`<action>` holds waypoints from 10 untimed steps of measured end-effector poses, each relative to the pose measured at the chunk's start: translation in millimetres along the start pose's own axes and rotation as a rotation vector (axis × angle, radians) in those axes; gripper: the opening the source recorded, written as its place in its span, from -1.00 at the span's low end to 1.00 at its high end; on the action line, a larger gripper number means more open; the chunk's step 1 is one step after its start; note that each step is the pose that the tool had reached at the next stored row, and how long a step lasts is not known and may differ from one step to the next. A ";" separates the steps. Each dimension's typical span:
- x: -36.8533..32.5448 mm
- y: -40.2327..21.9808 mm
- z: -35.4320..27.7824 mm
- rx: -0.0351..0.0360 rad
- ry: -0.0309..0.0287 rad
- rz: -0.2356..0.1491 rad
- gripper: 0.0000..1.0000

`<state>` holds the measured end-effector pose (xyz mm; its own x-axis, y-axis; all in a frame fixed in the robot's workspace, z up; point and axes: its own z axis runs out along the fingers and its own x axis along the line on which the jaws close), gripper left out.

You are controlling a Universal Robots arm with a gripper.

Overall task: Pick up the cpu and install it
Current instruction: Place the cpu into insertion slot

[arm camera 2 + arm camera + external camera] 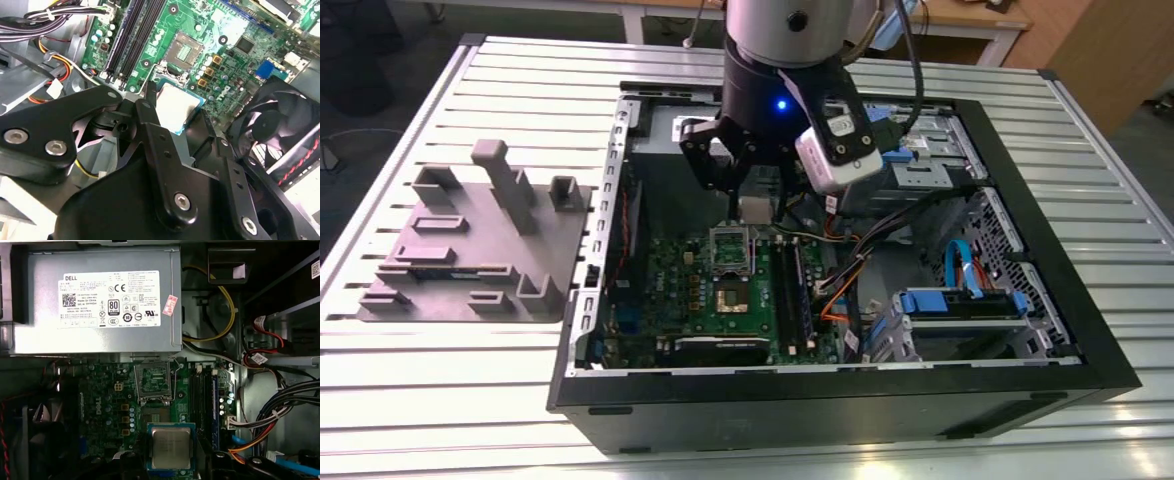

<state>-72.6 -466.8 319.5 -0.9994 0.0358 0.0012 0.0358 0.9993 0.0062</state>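
One square cpu (171, 447) sits level between the jaws, metal top up.

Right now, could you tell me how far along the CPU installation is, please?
Done: the cpu looks picked up, sitting between the fingertips of the gripper above the motherboard. In hand: the chip hangs over the board, close to the socket. Left: the socket looks empty, so the chip is not yet seated.

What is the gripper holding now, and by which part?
The gripper holds the cpu by two opposite edges, over the green board; the silvery top stays uncovered.
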 end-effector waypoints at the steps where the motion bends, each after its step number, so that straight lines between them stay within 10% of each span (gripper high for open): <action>1: 0.0 -0.4 2.0 -0.0001 0.0000 0.000 -0.05; 10: -0.2 -0.8 14.8 0.0003 0.0031 0.000 -0.05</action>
<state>-72.5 -467.5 304.7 -0.9993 0.0358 0.0043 0.0358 0.9993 0.0059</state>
